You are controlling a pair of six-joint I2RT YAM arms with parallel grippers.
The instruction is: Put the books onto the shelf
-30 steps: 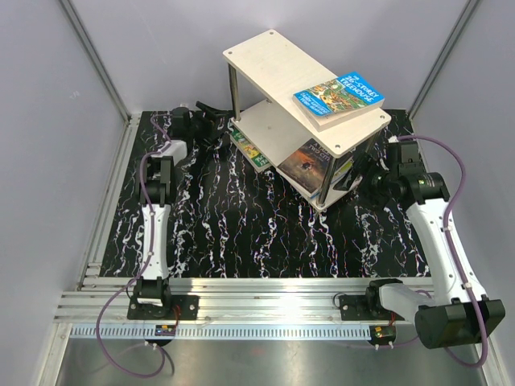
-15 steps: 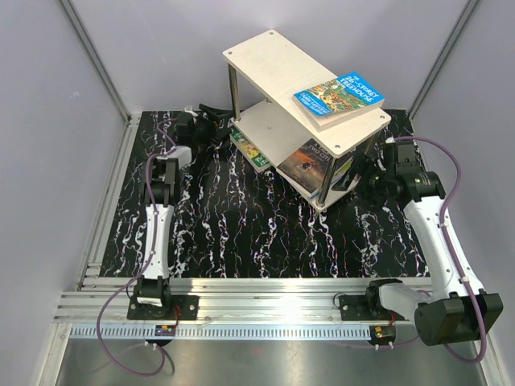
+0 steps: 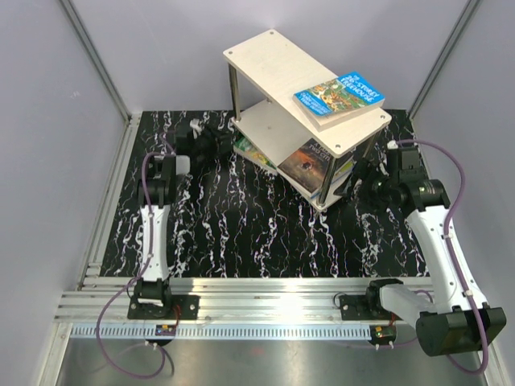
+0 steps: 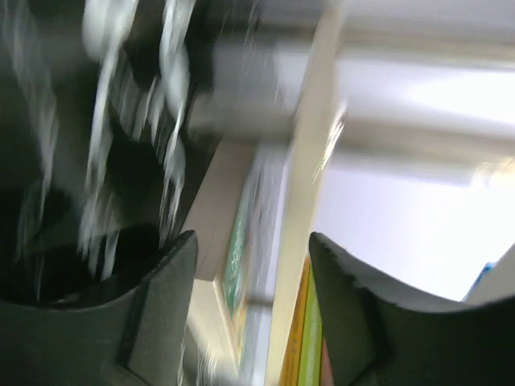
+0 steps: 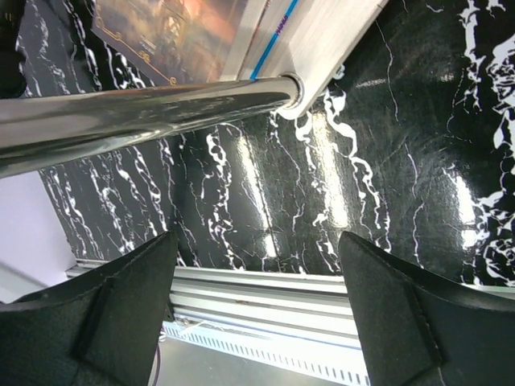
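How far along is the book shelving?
Looks nearly done: blue Treehouse book on the shelf's top board; dark brown book on the lower board; green book on the table, partly under that board. In hand: nothing, left gripper and right gripper both empty. Left: the green book, still to go onto the shelf.

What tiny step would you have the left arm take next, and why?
Probably ease the left gripper forward to grasp the green book on the table by the lower board of the shelf: the book seems to stick out from under that board's near-left edge, and the gripper, jaws apart and empty, sits right beside it.
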